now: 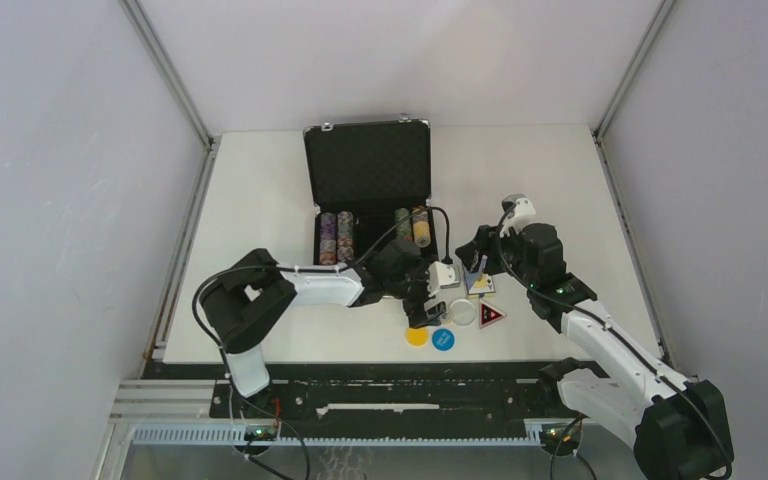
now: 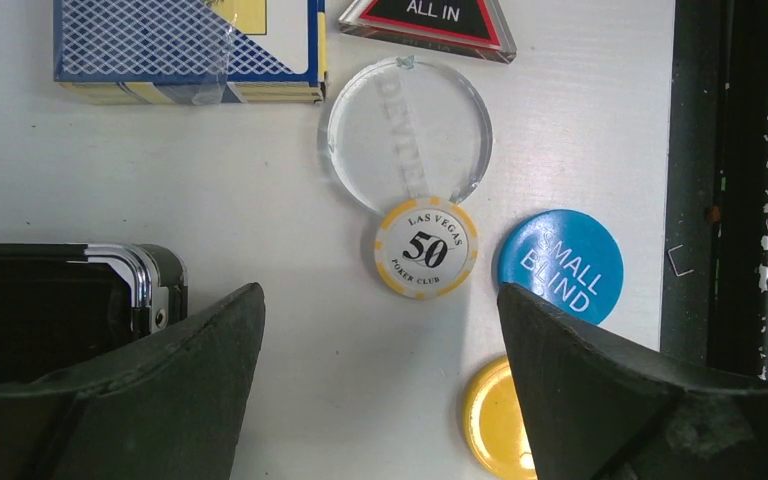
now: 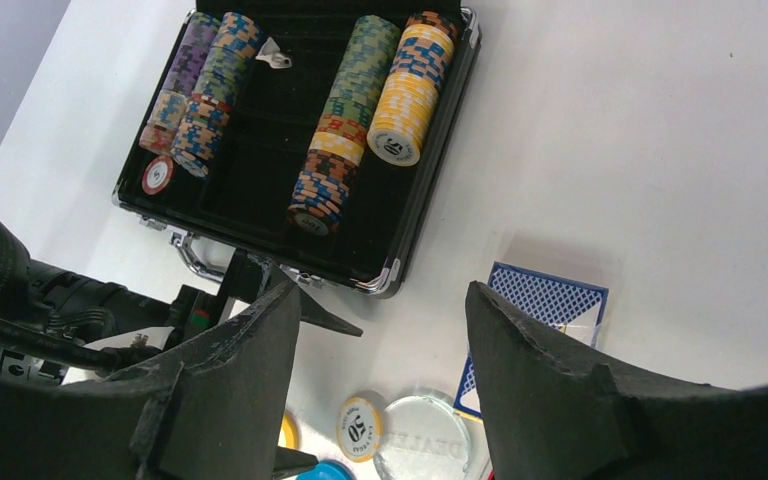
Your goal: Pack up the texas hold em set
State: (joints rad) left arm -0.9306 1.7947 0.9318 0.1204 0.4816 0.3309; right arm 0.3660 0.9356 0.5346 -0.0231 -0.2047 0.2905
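The black briefcase [image 1: 368, 165] lies open at the table's middle back, with chip stacks [image 3: 405, 95] in its tray. In front of it lie the card deck [image 2: 185, 45], a clear dealer button [image 2: 407, 135], a loose yellow-white 50 chip [image 2: 427, 248], the blue small blind button [image 2: 562, 263], a yellow button [image 2: 495, 420] and the red-black all-in triangle [image 2: 430, 20]. My left gripper [image 2: 378, 295] hangs open just above the table beside the 50 chip, holding nothing. My right gripper [image 3: 382, 290] hovers open above the deck and buttons, empty too.
The briefcase's silver front corner [image 2: 150, 285] sits close by my left finger. The table's near edge and a black rail [image 2: 730, 200] run just past the blue button. Both arms crowd the same patch in front of the case. Bare table [image 1: 560, 190] stretches to the right.
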